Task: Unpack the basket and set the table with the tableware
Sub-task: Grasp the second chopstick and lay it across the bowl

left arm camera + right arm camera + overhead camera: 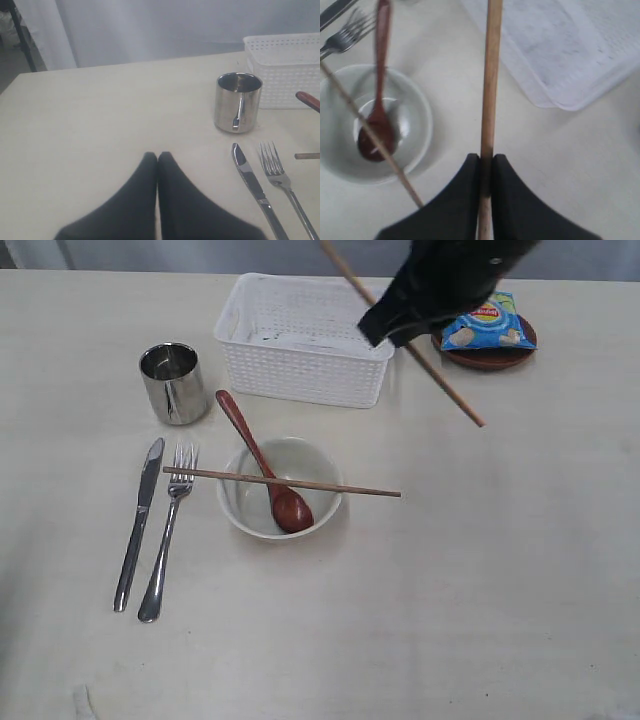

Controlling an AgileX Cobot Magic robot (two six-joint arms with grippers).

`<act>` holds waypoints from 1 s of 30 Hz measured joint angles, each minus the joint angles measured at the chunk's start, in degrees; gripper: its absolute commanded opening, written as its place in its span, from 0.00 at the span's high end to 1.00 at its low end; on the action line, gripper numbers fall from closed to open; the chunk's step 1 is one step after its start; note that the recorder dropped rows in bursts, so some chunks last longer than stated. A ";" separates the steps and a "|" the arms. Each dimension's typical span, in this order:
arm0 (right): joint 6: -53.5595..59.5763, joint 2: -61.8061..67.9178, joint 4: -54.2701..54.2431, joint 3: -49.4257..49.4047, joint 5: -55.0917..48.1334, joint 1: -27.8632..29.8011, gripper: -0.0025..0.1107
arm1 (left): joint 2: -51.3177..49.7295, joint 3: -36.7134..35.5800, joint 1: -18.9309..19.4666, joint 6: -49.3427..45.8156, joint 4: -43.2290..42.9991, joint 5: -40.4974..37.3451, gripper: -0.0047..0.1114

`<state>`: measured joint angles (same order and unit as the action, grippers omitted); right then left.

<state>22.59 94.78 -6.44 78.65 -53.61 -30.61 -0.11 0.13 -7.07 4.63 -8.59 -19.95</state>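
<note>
My right gripper [385,332] [486,159] is shut on a wooden chopstick [442,382] [491,75] and holds it slanted in the air beside the white basket [300,340] [570,50]. A second chopstick [290,482] [350,102] lies across the white bowl [232,510] [420,115], which holds the reddish-brown spoon [262,462] [380,75]. The steel cup [173,383] [238,102], knife [138,523] [252,182] and fork [168,535] [280,175] lie on the table [480,570] left of the bowl. My left gripper [158,156] is shut and empty, high over bare table left of the knife.
A small brown plate [490,360] at the back right carries a blue chip bag [490,325], close behind the right gripper. The basket's inside looks empty in the right wrist view. Bare table spreads right of the bowl and towards the front.
</note>
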 measured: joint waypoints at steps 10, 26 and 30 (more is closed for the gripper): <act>6.63 17.75 14.30 14.25 -14.70 -16.55 0.98 | 0.00 0.00 0.00 0.00 0.00 0.00 0.96; 17.08 21.08 7.31 15.20 -13.83 -16.99 0.98 | 0.00 0.00 0.00 0.00 0.00 0.00 0.96; 17.08 21.08 6.90 15.20 -13.83 -16.99 0.98 | 0.00 0.00 0.00 0.00 0.00 0.00 0.96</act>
<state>39.67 115.86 0.46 93.84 -67.44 -47.60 -0.11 0.13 -7.07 4.63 -8.59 -19.95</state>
